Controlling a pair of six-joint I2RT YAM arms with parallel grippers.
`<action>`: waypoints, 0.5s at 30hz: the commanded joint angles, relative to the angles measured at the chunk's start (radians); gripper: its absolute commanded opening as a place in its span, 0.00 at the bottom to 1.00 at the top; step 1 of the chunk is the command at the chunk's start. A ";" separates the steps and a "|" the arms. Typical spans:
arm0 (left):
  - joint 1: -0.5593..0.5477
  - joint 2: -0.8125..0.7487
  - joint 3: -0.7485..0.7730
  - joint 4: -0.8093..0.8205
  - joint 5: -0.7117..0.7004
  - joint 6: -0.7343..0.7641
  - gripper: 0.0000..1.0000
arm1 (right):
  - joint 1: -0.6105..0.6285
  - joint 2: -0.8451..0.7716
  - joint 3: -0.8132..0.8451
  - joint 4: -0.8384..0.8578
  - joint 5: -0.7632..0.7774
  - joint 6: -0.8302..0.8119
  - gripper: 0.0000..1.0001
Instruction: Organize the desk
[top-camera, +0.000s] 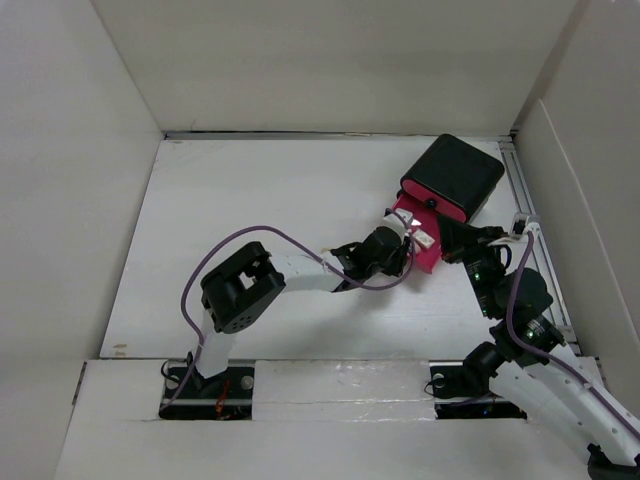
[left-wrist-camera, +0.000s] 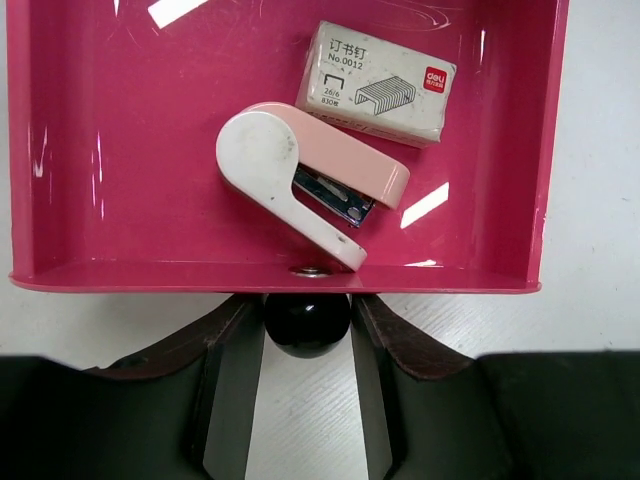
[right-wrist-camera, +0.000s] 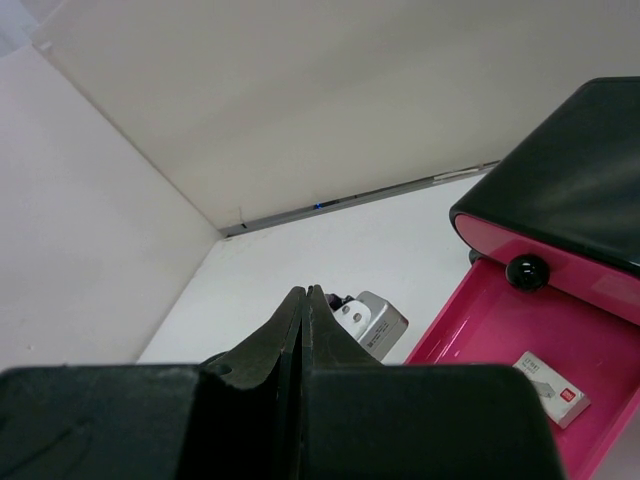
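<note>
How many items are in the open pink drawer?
2. A pink-and-white stapler lies by the drawer front, near its black knob; a box of staples sits behind it. The drawer's rear is out of view, so more may be hidden.

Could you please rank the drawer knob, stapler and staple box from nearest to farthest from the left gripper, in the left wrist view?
1. Knob, between the jaws of the left gripper.
2. Stapler, in the drawer, just behind its front wall.
3. Staple box, farther back, to the right.
</note>
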 joint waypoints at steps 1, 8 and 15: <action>0.003 0.001 0.045 -0.001 -0.026 0.021 0.34 | 0.005 -0.007 0.009 0.043 -0.011 -0.004 0.01; 0.003 0.008 0.052 -0.024 -0.048 0.021 0.30 | 0.005 -0.007 0.009 0.044 -0.015 -0.004 0.01; 0.003 -0.054 0.048 -0.023 -0.079 0.024 0.09 | 0.005 -0.003 0.009 0.046 -0.017 -0.004 0.01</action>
